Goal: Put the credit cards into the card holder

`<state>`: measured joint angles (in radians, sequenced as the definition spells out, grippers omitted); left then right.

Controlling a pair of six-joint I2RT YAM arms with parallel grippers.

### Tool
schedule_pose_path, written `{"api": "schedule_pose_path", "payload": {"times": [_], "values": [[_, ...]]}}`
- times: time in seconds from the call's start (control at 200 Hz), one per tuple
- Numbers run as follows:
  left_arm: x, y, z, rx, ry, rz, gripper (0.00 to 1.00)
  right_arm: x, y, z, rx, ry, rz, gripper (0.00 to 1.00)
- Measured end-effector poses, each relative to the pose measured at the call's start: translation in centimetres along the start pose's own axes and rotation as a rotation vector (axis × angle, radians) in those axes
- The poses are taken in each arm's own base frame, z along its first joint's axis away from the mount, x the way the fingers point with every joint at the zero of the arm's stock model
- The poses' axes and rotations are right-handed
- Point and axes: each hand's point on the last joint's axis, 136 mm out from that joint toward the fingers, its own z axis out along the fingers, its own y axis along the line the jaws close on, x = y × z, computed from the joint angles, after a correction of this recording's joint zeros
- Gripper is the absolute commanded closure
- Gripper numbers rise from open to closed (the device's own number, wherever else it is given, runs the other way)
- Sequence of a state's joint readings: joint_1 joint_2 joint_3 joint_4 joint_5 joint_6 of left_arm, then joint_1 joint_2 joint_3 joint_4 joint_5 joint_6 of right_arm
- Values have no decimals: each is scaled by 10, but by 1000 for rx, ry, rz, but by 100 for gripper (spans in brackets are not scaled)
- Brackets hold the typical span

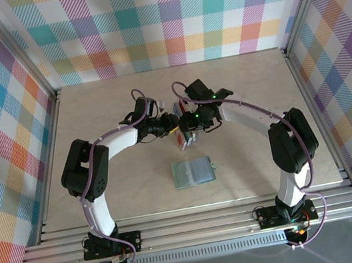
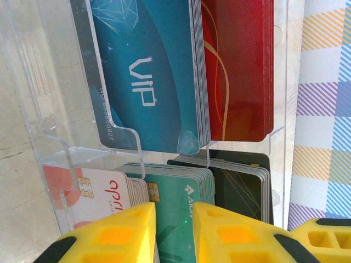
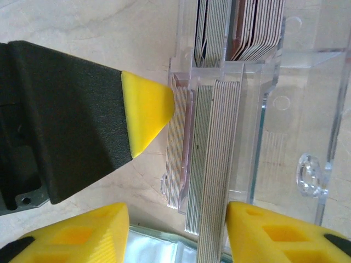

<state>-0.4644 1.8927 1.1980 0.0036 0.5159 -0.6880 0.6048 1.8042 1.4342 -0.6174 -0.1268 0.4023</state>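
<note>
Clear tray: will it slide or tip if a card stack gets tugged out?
Likely light and slippery: the clear tray looks like thin plastic on a smooth tabletop. The card stacks stand on edge in its slots, packed tight, so a tug may drag or tip it.

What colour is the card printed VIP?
The VIP card is teal-blue, clearest in the left wrist view.

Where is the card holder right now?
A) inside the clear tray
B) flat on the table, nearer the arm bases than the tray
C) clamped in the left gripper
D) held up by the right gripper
B: the card holder lies flat on the table, on the arm-base side of the clear tray.
</note>
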Motion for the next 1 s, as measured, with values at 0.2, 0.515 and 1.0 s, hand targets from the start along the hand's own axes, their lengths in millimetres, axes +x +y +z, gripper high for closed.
{"api": "schedule_pose_path", "payload": {"times": [0.2,0.515,1.0], "values": [[0,0,0,0,0,0,76,-2,-1,-1,-1,-4,3,68],[3,-2,1,1,6,4,76,-2,-4,0,13,-9,6,80],[3,-2,1,1,6,4,77,-6,-10,-6,41,-30,9,93]]}}
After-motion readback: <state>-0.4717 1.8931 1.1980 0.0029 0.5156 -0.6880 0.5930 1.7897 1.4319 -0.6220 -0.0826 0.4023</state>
